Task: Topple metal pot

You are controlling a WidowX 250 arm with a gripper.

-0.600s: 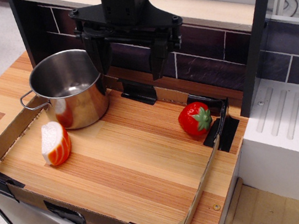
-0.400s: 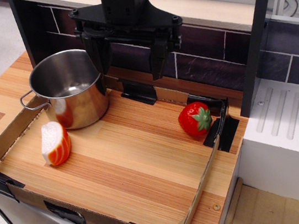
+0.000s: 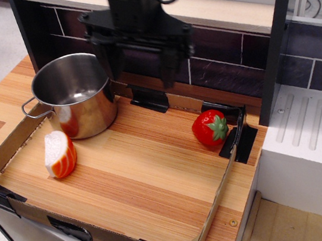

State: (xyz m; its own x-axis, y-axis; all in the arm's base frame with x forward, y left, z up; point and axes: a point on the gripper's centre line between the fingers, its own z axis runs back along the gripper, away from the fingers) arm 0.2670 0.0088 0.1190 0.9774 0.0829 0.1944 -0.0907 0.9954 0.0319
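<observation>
An orange-and-white toy slice (image 3: pixel 59 154) lies on the table (image 3: pixel 146 182), well below and left of the tool. The metal pot (image 3: pixel 75 95) stands upright, just left of the tool's left finger, its rim close beside it. The tool (image 3: pixel 141 75) hangs with its fingers spread apart, gripping nothing. A toy strawberry (image 3: pixel 210 128) rests below and right of it.

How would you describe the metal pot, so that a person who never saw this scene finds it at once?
Look at the wooden tray with low cardboard walls, then go to its far left corner, left of the black gripper. There the metal pot stands upright, open and empty. Unlike the strawberry and the orange-white toy, it is shiny steel and much larger.
</observation>
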